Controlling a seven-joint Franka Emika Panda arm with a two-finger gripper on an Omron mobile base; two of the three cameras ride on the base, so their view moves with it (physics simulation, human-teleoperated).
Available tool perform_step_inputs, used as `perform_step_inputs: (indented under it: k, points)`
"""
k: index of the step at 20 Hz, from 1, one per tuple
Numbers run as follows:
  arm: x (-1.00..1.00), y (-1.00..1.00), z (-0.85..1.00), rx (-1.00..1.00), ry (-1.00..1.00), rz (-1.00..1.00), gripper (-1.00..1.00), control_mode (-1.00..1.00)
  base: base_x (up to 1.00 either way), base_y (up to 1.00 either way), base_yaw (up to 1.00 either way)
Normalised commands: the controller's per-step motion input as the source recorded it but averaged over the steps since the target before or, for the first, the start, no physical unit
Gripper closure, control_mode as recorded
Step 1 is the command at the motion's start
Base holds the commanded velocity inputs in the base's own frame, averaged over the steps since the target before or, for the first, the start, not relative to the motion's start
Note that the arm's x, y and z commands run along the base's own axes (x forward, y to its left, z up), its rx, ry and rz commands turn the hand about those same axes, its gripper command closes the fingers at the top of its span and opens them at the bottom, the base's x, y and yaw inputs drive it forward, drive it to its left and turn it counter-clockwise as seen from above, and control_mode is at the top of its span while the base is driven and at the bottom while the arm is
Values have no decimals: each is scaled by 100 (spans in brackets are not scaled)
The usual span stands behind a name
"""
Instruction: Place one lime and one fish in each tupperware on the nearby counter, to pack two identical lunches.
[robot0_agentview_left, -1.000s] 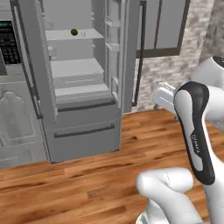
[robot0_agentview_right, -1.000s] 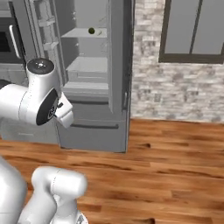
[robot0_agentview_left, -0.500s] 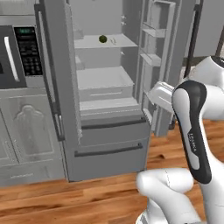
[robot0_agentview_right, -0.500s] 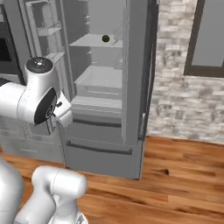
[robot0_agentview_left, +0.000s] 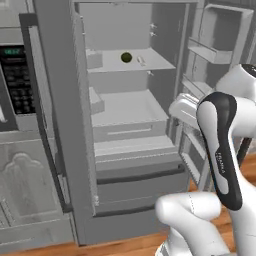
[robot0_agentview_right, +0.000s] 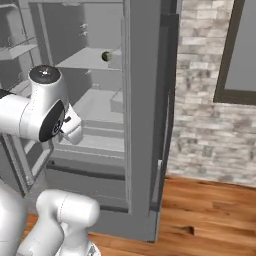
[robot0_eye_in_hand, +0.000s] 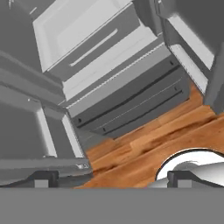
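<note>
Closer now, the fridge (robot0_agentview_left: 125, 150) shows a lime (robot0_agentview_left: 126, 57) shelved; the claw (robot0_eye_in_hand: 111, 178), tips cropped, gapes empty.

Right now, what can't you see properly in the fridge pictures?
- Small pale thing beside the lime, left base view: too small to tell if it is a fish.
- The lime, right base view: partly hidden by a fridge door bin.
- Drawer contents, hand view: hidden by its front.

The open fridge's upper shelf (robot0_agentview_left: 127, 64) carries one lime (robot0_agentview_left: 126, 57) and, just beside it, a small pale item too blurred to name, both above the claw (robot0_eye_in_hand: 111, 178).
</note>
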Motion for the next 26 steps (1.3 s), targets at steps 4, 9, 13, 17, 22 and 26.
perform_step_inputs:
  k: [4, 9, 13, 17, 22, 26]
  points:
    - [0, 0, 0, 0, 0, 0, -100, 100, 100, 19, 0]
    - [0, 0, 0, 0, 0, 0, -100, 100, 83, 25, 0]
    - [0, 0, 0, 0, 0, 0, -100, 100, 74, 31, 0]
    - [0, 0, 0, 0, 0, 0, -100, 100, 56, 77, 3]
    - [0, 0, 0, 0, 0, 0, -100, 100, 19, 17, 0]
    - [0, 0, 0, 0, 0, 0, -100, 100, -17, 60, 7]
